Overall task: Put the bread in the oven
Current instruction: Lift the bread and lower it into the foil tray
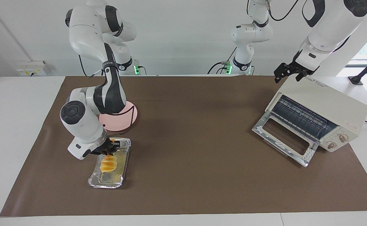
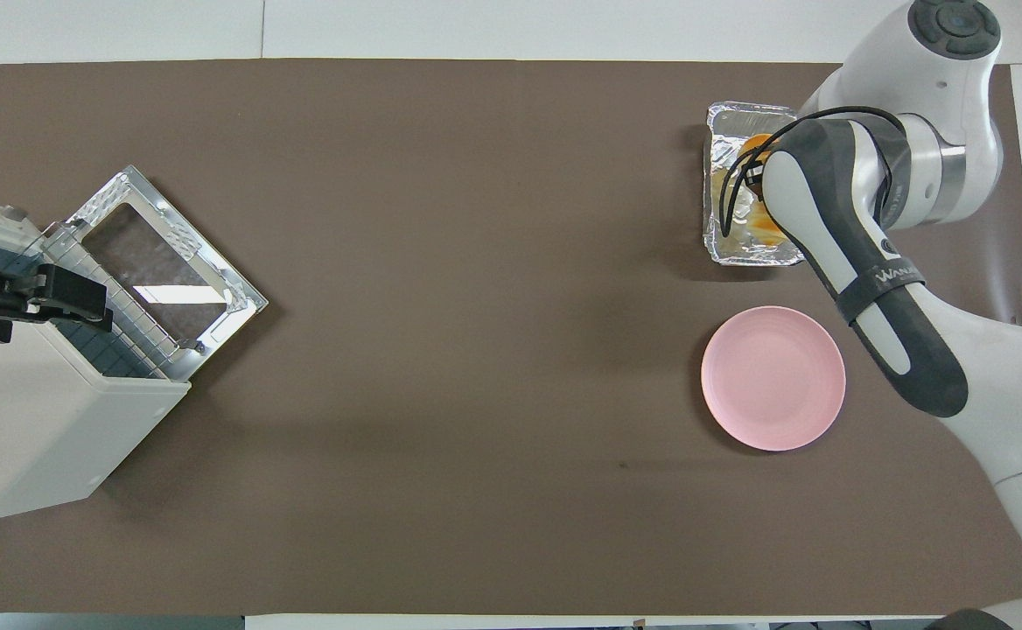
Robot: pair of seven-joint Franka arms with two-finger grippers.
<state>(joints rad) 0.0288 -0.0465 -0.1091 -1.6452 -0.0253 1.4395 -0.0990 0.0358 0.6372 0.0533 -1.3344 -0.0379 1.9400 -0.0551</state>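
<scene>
Okay, readable writing first: "WANDA" runs in white along a black strap on the right arm's forearm (image 2: 883,284); the cream-white boxy toaster oven (image 1: 328,106) carries faint lettering on its top and a small red label at its side, both too small to read. Surface: brown mat (image 1: 189,175) over a white table (image 1: 13,103), white wall at the robots' end, a wall socket (image 1: 31,69) and a window at the room's edges. Oven sits at the left arm's end of the table, glass drop-down door (image 1: 284,138) lying open on the mat, wire rack visible inside, two round knobs (image 1: 337,141) at the front. Left gripper (image 1: 288,72) hangs over the oven's top edge, fingers spread wide, holding nothing. Right gripper (image 1: 109,150) is above the silver foil tray (image 1: 120,175) at the right arm's end, fingers closed on the golden-orange ridged bread loaf (image 1: 108,164); whether the loaf touches the tray floor, can't tell. Round pink plate (image 2: 773,378) lies empty beside the tray, nearer to the robots; the right arm partly hides it in the facing view.
</scene>
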